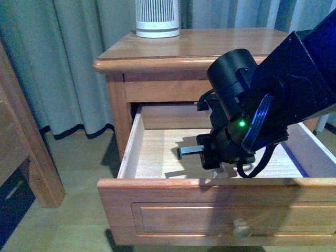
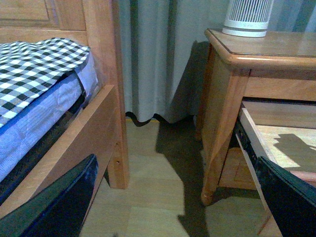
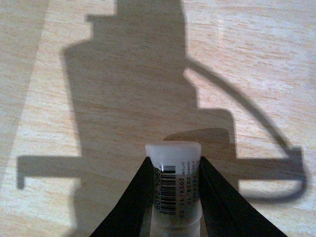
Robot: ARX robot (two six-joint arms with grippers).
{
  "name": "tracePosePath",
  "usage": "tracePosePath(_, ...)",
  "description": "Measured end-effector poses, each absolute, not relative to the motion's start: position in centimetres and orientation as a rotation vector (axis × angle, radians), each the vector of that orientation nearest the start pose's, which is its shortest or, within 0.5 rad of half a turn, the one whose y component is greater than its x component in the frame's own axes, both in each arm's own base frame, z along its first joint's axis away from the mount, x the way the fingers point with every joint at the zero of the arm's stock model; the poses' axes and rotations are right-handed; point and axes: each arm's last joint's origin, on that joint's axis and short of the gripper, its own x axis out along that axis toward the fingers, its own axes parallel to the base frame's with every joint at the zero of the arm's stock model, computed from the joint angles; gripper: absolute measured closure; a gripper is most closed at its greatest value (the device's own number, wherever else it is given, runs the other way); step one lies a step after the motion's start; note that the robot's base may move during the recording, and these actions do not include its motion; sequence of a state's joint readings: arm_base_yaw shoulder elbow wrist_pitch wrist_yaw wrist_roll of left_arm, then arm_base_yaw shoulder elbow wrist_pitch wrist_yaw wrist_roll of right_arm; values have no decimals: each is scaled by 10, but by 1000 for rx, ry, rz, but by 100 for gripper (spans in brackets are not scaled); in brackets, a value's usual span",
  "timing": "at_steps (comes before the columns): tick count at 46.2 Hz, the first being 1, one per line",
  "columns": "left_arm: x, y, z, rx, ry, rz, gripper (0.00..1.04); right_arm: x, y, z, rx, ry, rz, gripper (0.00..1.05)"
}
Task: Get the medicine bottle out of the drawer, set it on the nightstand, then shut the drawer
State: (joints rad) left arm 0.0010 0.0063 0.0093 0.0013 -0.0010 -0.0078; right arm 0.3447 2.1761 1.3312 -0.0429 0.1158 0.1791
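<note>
Bottle (image 3: 174, 192) in right pincer (image 3: 174, 161) inside drawer (image 1: 210, 212), clear of walls (image 1: 127, 155).

The nightstand (image 1: 220, 44), upper middle of the front view, was honey-coloured wood. The drawer (image 1: 173, 210) below matched it outside and was pale inside. The ribbed device (image 1: 157, 18) at the top edge was white with grey slits. The right gripper (image 3: 174, 168) was black. The medicine bottle (image 3: 174, 197) was milky white, its label barcoded in black. The curtain (image 1: 63, 63) at upper left was grey-blue, and the bedding (image 2: 34, 64) was black-and-white checked.
</note>
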Motion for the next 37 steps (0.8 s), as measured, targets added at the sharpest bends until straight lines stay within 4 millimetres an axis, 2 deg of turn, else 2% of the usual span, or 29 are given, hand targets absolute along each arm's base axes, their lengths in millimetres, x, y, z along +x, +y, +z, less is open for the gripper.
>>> tracePosePath(3, 98, 0, 166, -8, -4, 2, 6, 409, 146, 107, -32, 875, 151, 81)
tracePosePath(7, 98, 0, 166, -8, -4, 2, 6, 403, 149, 122, -19, 841, 184, 82)
tracePosePath(13, 98, 0, 166, -8, -4, 2, 6, 395, 149, 164, 9, 737, 221, 82)
tracePosePath(21, 98, 0, 166, -8, -4, 2, 6, 390, 137, 221, -9, 541, 245, 82)
tracePosePath(37, 98, 0, 166, -8, -4, 2, 6, 388, 120, 288, -56, 319, 242, 82)
